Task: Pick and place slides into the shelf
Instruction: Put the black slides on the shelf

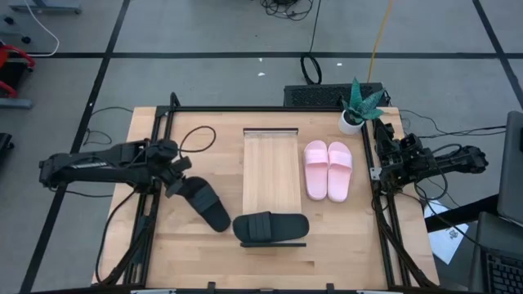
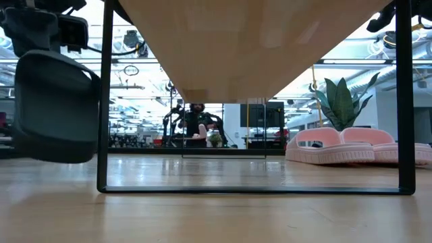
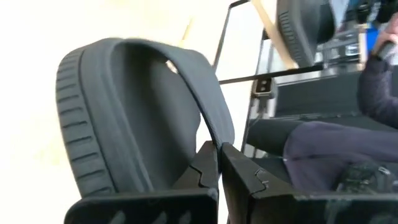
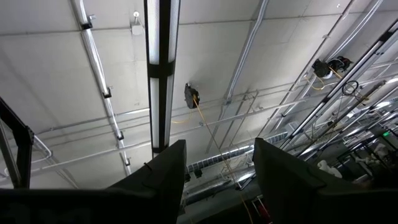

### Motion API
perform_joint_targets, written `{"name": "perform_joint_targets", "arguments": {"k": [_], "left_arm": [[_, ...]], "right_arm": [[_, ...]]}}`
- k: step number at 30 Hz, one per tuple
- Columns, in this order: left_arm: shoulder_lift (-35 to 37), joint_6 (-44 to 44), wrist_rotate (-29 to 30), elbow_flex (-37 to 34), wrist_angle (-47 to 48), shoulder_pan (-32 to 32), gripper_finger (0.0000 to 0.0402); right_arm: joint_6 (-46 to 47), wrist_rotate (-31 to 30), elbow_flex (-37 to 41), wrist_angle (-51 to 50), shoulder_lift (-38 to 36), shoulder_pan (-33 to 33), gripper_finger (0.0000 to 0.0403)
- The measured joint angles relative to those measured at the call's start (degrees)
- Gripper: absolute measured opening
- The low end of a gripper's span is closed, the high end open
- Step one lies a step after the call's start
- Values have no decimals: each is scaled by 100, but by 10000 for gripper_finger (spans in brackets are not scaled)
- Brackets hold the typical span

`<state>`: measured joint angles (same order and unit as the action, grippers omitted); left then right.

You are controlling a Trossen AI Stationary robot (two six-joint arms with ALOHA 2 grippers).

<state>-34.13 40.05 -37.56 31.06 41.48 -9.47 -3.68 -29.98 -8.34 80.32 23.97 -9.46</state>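
My left gripper [image 1: 178, 181] is shut on a black slide [image 1: 206, 204] over the table's left half; the low view shows this slide [image 2: 57, 108] off the tabletop. A second black slide [image 1: 270, 227] lies across the near end of the shelf [image 1: 272, 167], a light plank rack in the table's middle. The pink pair of slides [image 1: 328, 170] rests sole-down on the table just right of the shelf. My right gripper [image 1: 392, 162] waits at the table's right edge, open and pointing up at the ceiling [image 4: 217, 180]. My left gripper pinches the black slide's strap at its edge [image 3: 211, 134] between its two fingers [image 3: 202, 177]. The fingers come from the table's left, slanting down. The slide reaches away from the gripper toward the near right, tilted and lifted off the table.
A potted plant [image 1: 359, 106] stands at the table's far right corner, a keyboard [image 1: 327, 96] beyond the far edge. Dark frame rails [image 1: 151, 212] run along the table's left and right sides. Bare shelf planks lie beyond the black slide.
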Motion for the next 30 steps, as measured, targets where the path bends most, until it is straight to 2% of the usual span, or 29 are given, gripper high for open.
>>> {"name": "perform_joint_targets", "arguments": {"k": [4,9,17,24,30], "left_arm": [[13,-100,247,526,692,0,0],[13,-180,888,1428,1539,-68,0],[5,124,1913,3037,2194,-213,0],[-271,674,3369,4069,2020,-212,0],[-906,819,3480,4073,143,-171,0]], "right_arm": [[-4,0,-2,0,0,-1,178],[-12,0,0,-1,0,0,178],[-18,0,0,-1,-2,0,178],[-20,0,0,-1,-2,0,178],[-19,-1,0,-10,-2,1,178]]}}
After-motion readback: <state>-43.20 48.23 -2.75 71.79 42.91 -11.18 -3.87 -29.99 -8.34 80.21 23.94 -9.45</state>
